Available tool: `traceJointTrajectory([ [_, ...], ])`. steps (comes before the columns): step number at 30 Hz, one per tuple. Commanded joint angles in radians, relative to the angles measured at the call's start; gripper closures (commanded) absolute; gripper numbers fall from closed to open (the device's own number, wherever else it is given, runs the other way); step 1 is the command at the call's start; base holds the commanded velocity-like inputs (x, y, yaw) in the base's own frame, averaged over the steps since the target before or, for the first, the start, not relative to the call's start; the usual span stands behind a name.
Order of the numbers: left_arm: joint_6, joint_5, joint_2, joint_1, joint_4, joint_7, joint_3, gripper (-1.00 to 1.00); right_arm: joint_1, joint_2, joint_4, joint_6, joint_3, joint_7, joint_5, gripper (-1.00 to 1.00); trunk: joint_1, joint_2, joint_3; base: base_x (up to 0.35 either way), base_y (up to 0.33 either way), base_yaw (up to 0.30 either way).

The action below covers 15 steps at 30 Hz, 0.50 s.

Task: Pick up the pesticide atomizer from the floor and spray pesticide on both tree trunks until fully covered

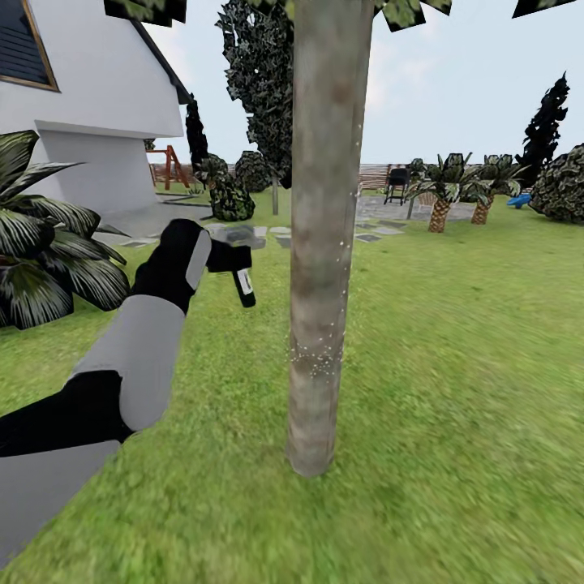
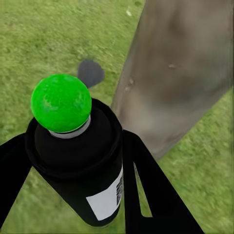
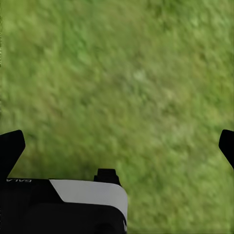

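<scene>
Left arm held the atomizer up beside the tree trunk.

The left gripper (image 1: 231, 264) had its fingers (image 2: 146, 185) closed round the black pesticide atomizer (image 1: 243, 285), raised just short of the grey-brown tree trunk (image 1: 323, 235), not touching it. White specks (image 1: 316, 357) dotted the bark low down. Open lawn (image 1: 470, 365) stretched wide on the trunk's far side; a leafy plant (image 1: 40, 243) crowded the arm's outer side. The right gripper (image 3: 117, 146) hung over bare grass, fingers spread wide, empty.
</scene>
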Motion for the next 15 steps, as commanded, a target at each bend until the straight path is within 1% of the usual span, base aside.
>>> traceJointTrajectory([
  [1,0.004,-0.006,-0.001,-0.020,0.019,-0.008,0.006,1.00,-0.002,0.001,0.005,-0.005,0.008,-0.006,0.003,-1.00,0.000,-0.001,-0.002,0.000,0.000,0.000],
  [2,0.005,0.000,-0.001,-0.028,0.028,-0.011,0.006,1.00,-0.002,0.001,0.005,-0.005,0.008,-0.006,0.003,-1.00,0.000,-0.001,-0.002,0.000,0.000,0.000],
  [4,0.004,0.023,-0.001,-0.035,0.038,-0.037,0.007,1.00,-0.002,0.001,0.005,-0.005,0.008,-0.006,0.003,-1.00,0.000,-0.001,-0.002,0.000,0.000,0.000],
  [5,0.004,0.038,-0.001,-0.038,0.042,-0.073,0.007,1.00,-0.002,0.001,0.005,-0.005,0.008,-0.006,0.003,-1.00,0.000,-0.001,-0.002,0.000,0.000,0.000],
  [7,0.003,0.057,-0.001,-0.041,0.049,-0.198,0.006,1.00,-0.002,0.001,0.005,-0.005,0.008,-0.006,0.003,-1.00,0.000,-0.001,-0.002,0.000,0.000,0.000],
  [8,0.002,0.060,-0.001,-0.041,0.049,-0.220,0.005,1.00,-0.002,0.001,0.005,-0.005,0.008,-0.006,0.003,-1.00,0.000,-0.001,-0.002,0.000,0.000,0.000],
  [11,0.002,0.063,-0.001,-0.042,0.047,-0.251,0.005,1.00,-0.001,0.001,0.005,-0.006,0.008,-0.006,0.003,-1.00,0.000,-0.001,-0.002,0.000,0.000,0.000],
  [15,0.002,0.064,-0.001,-0.042,0.040,-0.260,0.005,1.00,-0.002,0.001,0.005,-0.006,0.008,-0.006,0.003,-1.00,0.000,-0.001,-0.002,0.001,0.000,0.000],
])
